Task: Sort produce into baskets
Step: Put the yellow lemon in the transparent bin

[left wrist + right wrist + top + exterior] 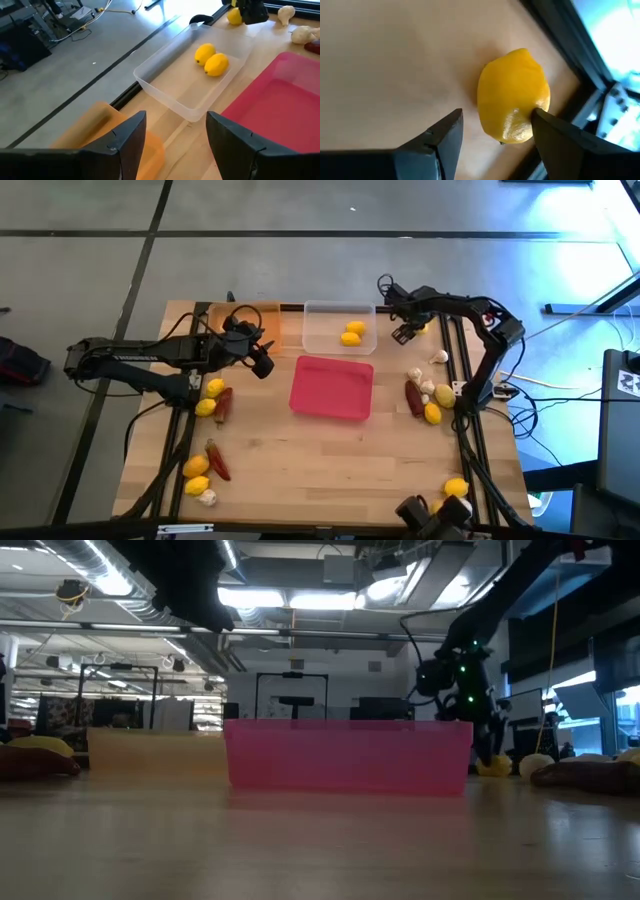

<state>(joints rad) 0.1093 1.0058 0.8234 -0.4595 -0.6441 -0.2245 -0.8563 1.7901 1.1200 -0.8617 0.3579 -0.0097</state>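
My right gripper (pixel 495 132) is open at the table's far right, pointing steeply down. A yellow lemon (pixel 514 95) lies on the wood just beyond its fingers, toward one fingertip rather than midway between them. This lemon (pixel 421 328) lies right of the clear basket (pixel 322 308), which has two lemons (pixel 352 332) on its floor. My left gripper (pixel 175 145) is open and holds nothing. It hangs above the table between the orange basket (pixel 225 312) and the pink basket (pixel 332 387). My right gripper has one fingertip (pixel 540 116) overlapping the lemon's side (pixel 527 112) in the wrist view. I cannot tell whether it touches the lemon. The lemon lies on the table.
Loose produce lies on the left: lemons (pixel 210 397), a chili (pixel 224 402), and nearer, lemons (pixel 197 476), a chili (pixel 217 462) and garlic (pixel 208 497). On the right lie garlic (pixel 439 357), a chili (pixel 414 397) and lemons (pixel 438 404). One lemon (pixel 456 486) lies at the near right.
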